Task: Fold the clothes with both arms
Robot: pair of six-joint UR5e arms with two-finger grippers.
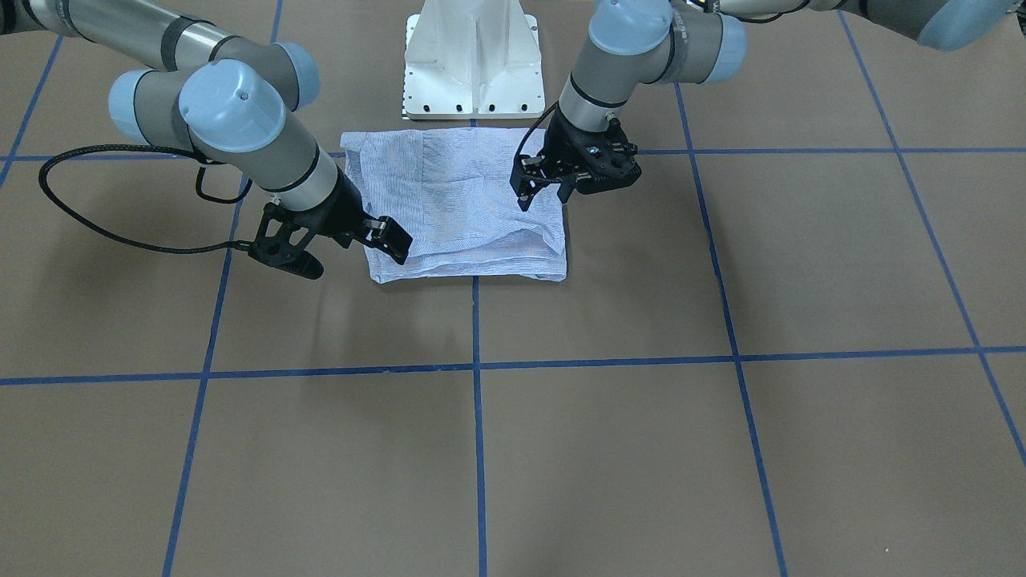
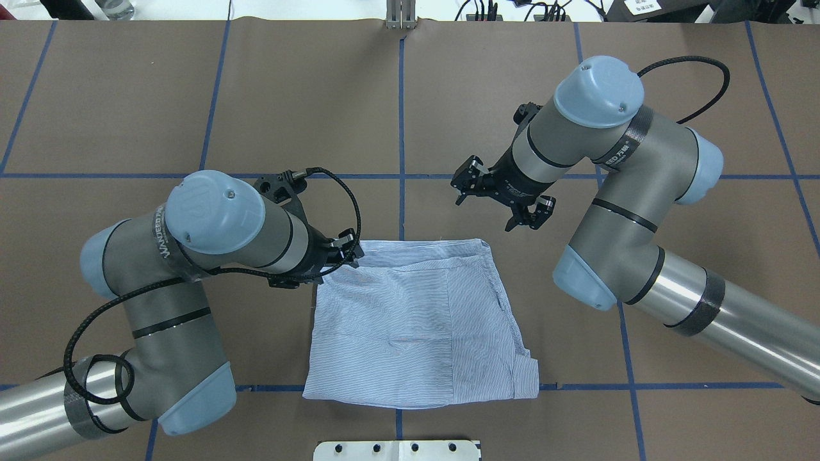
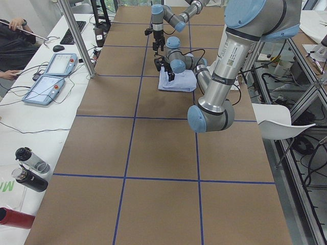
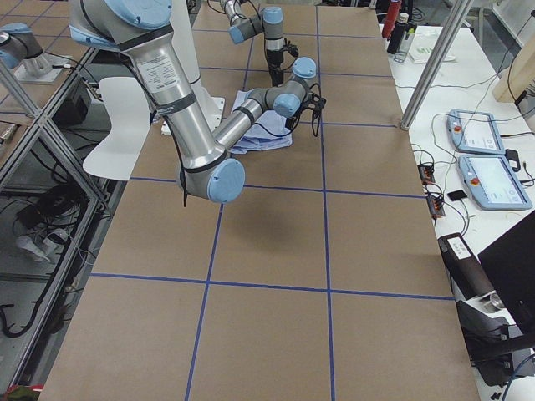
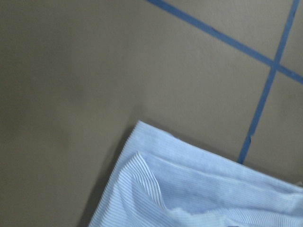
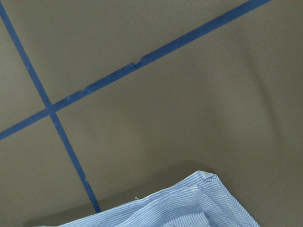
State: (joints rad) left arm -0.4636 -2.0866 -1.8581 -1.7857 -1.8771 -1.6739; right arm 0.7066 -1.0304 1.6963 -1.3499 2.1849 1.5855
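The shirt (image 2: 410,320) lies folded into a rough rectangle on the brown surface (image 2: 128,96). In the overhead view it is at 6 o'clock from the centre, just in front of the white base (image 2: 397,450). It has fine blue and white stripes. A folded strip runs along its 3 o'clock side, and the 5 o'clock corner sticks out a little. A blue tape line (image 2: 401,128) passes under the middle of the cloth.

The left claw (image 1: 545,195) hangs over the shirt's 11 o'clock corner and points down. Its two fingers stand apart with nothing between them, so it is open. The tips do not touch the cloth. The left wrist camera looks down on this corner, with bare surface around it.

The right claw (image 2: 500,198) is at 1 o'clock from the shirt, above the bare surface just beyond that corner, and it looks apart from the cloth. Its fingers are spread wide and hold nothing. The right wrist camera shows this corner at the bottom of its picture, and two crossing tape lines.
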